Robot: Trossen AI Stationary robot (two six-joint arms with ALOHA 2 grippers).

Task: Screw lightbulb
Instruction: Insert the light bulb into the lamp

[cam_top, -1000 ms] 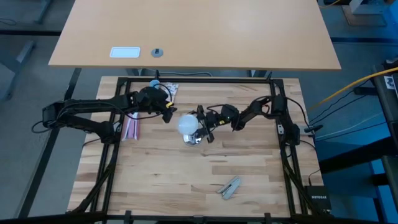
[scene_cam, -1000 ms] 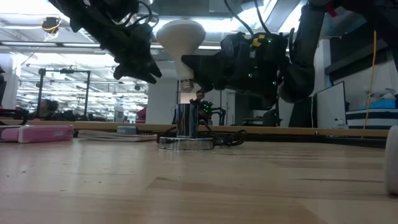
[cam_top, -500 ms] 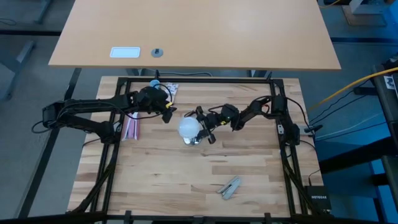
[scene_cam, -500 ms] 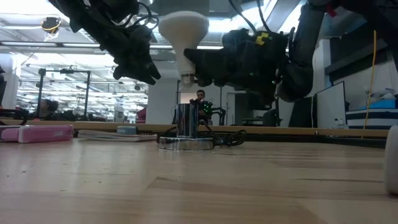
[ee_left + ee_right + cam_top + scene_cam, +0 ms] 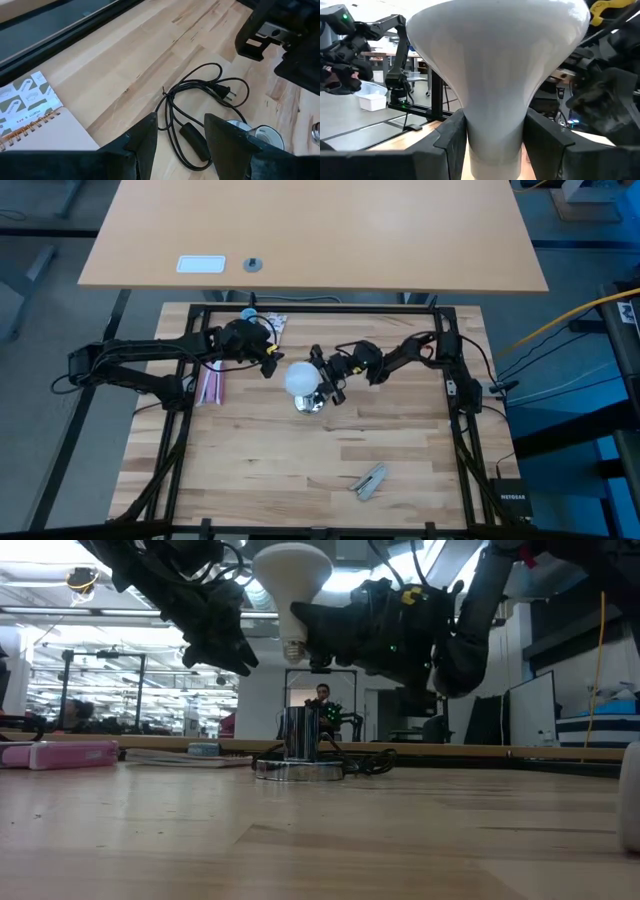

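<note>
Surface (image 5: 300, 470) — pale wood planks with visible grain, matt to satin sheen in the low view. Lightbulb (image 5: 291, 575) — frosted white, smooth, matt globe; the neck greyish. Right claw (image 5: 305, 638) — dark matt fingers, plastic-looking. Left claw (image 5: 180, 137) — the same dark matt finish. Lamp base (image 5: 297, 768) — shiny polished metal disc with a metal socket above it, mirror-like. Cord (image 5: 200, 100) — black, smooth, slightly glossy. Notebook (image 5: 30, 115) — printed paper cover, wire spiral binding. Pink case (image 5: 60, 753) — smooth plastic look.
</note>
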